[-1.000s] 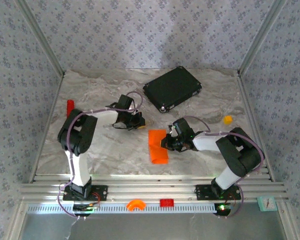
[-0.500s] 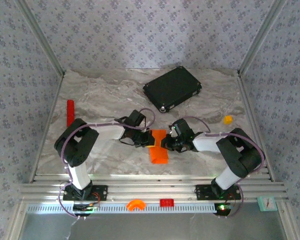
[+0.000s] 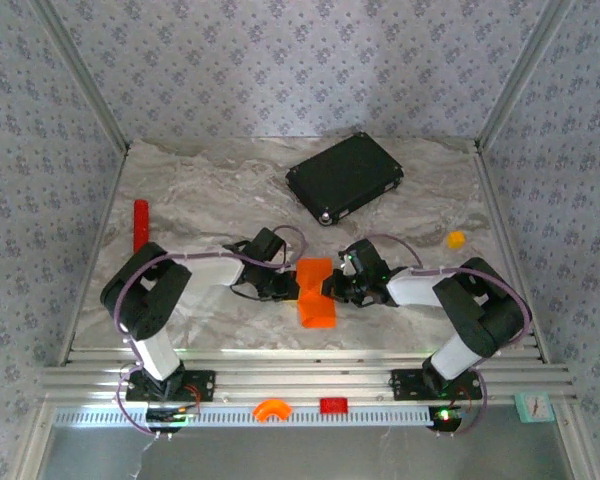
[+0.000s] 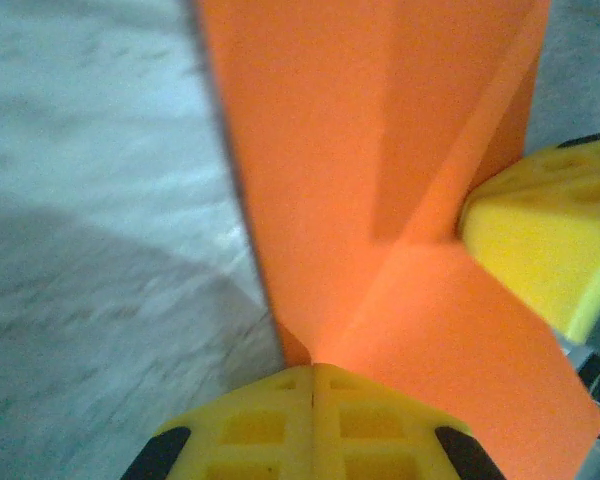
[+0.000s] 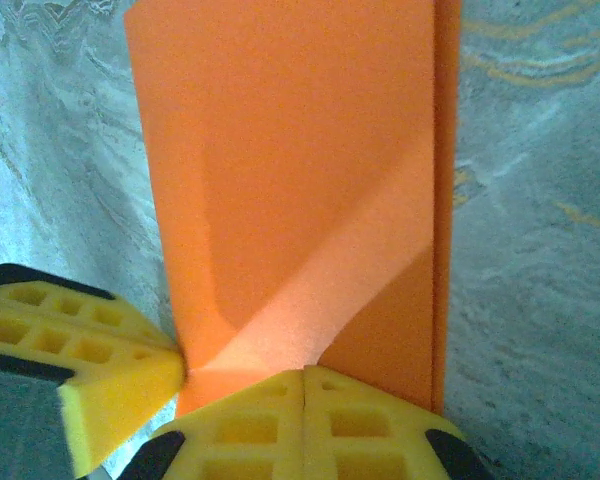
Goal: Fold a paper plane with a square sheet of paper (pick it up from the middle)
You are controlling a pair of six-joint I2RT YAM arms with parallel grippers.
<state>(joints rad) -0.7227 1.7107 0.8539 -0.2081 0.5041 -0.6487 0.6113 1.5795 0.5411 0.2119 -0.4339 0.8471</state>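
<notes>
Marbled tabletop [image 3: 180,200] carries the creased square sheet of paper [image 3: 318,308], lying nearer the arm bases than the black flat case [image 3: 345,178]. Left gripper [image 3: 294,286] and right gripper [image 3: 328,287], fingers pressed together, touch its opposite edges.

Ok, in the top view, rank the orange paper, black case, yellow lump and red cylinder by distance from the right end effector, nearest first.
From the right end effector:
1. orange paper, right against it, mid-table.
2. black case, behind it toward the far edge.
3. yellow lump, out on the right side.
4. red cylinder, across the table on the left side.
</notes>
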